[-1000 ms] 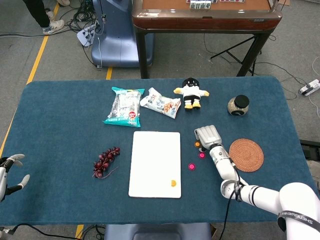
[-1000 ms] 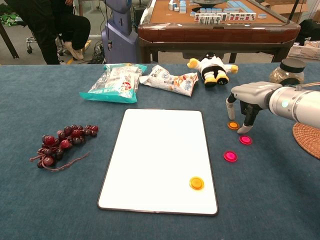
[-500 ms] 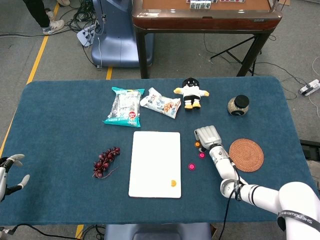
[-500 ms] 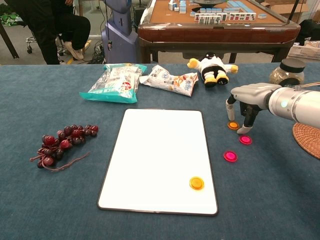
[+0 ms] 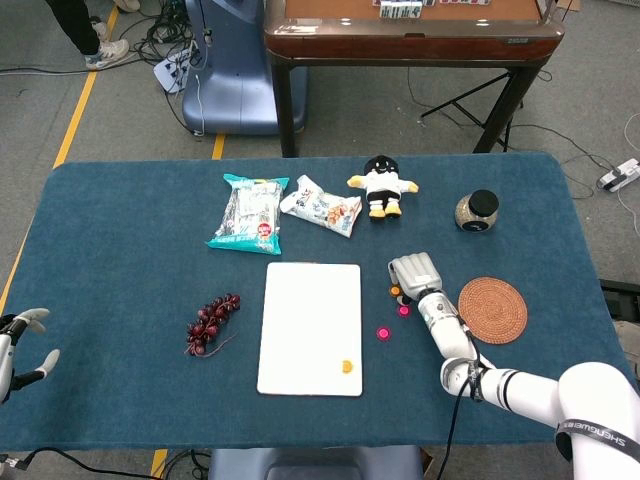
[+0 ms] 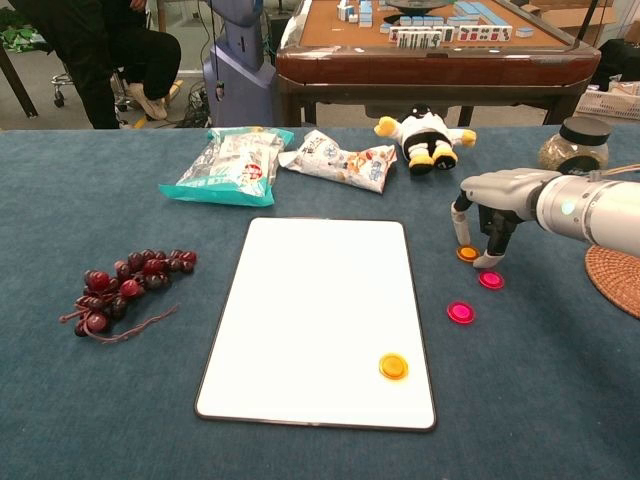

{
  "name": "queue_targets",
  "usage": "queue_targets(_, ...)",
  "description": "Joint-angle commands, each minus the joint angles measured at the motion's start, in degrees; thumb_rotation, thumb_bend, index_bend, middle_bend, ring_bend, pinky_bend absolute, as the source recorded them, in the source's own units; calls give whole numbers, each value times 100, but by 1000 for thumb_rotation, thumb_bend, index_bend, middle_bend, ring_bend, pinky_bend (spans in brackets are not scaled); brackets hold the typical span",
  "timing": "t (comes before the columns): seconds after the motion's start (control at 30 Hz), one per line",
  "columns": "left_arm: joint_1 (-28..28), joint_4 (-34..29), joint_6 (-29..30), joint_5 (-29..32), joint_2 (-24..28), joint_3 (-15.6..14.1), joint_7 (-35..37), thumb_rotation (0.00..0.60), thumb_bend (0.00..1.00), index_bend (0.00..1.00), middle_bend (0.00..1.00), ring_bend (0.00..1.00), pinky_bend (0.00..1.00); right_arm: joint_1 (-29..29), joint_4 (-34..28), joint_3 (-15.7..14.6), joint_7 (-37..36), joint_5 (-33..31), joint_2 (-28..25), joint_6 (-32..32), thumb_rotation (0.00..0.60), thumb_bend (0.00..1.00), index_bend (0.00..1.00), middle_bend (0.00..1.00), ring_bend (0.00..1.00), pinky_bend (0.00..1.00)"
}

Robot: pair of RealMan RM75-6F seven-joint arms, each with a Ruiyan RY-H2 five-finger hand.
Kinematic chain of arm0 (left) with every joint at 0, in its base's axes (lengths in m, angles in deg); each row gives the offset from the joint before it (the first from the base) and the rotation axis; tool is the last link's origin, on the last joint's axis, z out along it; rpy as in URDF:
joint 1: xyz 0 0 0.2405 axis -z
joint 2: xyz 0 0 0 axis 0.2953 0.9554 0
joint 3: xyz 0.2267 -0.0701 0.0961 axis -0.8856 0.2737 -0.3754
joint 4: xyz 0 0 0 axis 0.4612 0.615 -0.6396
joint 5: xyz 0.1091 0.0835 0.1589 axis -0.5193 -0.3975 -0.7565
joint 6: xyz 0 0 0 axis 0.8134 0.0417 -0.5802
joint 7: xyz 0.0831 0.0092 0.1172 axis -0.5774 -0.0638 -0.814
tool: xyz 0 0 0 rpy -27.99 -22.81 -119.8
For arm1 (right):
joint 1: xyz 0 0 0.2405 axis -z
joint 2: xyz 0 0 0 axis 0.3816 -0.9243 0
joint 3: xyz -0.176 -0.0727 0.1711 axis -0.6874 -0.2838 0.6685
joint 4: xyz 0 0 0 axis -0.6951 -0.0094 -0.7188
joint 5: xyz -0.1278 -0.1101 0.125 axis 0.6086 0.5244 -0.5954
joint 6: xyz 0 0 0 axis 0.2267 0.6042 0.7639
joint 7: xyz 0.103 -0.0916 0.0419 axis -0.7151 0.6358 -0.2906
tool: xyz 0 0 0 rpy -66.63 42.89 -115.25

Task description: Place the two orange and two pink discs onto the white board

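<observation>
The white board (image 5: 310, 328) (image 6: 320, 315) lies mid-table with one orange disc (image 5: 347, 366) (image 6: 393, 366) on its near right corner. To its right, on the blue cloth, lie a second orange disc (image 5: 395, 291) (image 6: 467, 253) and two pink discs (image 6: 491, 280) (image 6: 460, 312) (image 5: 404, 310) (image 5: 382, 333). My right hand (image 5: 415, 272) (image 6: 497, 205) hangs over the loose orange disc, fingers pointing down on either side of it; the disc still rests on the cloth. My left hand (image 5: 22, 345) sits over the table's left end, fingers apart, holding nothing.
A bunch of grapes (image 6: 125, 285) lies left of the board. Two snack bags (image 6: 232, 163) (image 6: 335, 158) and a plush toy (image 6: 425, 135) sit behind it. A jar (image 6: 572, 143) and a woven coaster (image 5: 492, 309) are at the right. A mahjong table (image 6: 430, 50) stands beyond.
My right hand's thumb has dropped slightly closer to the loose orange disc. The discs and my left hand have not moved.
</observation>
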Motion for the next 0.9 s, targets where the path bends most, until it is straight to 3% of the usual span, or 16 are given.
queue_targets(0.03, 2, 0, -4, 3, 0, 0, -1, 600, 272, 359, 451, 293, 472, -1, -55, -6, -9, 3, -32, -19, 600, 316, 506, 1000, 1000, 1000)
queue_targets(0.23, 5, 3, -8, 2, -5, -1, -8, 600, 272, 359, 451, 293, 472, 8, -403, 3, -26, 110, -202, -182, 600, 322, 511, 1000, 1000, 1000)
queue_targets(0.5, 7, 14, -15, 28, -13, 9, -15, 600, 272, 359, 451, 293, 472, 31, -1326, -9, 42, 474, -553, -578, 600, 322, 512, 1000, 1000, 1000)
queue_targets(0.9, -8, 69, 5, 125, -11, 62, -3, 600, 272, 359, 451, 293, 472, -6, -2660, -337, 547, 1172, -715, -1033, 600, 322, 512, 1000, 1000, 1000)
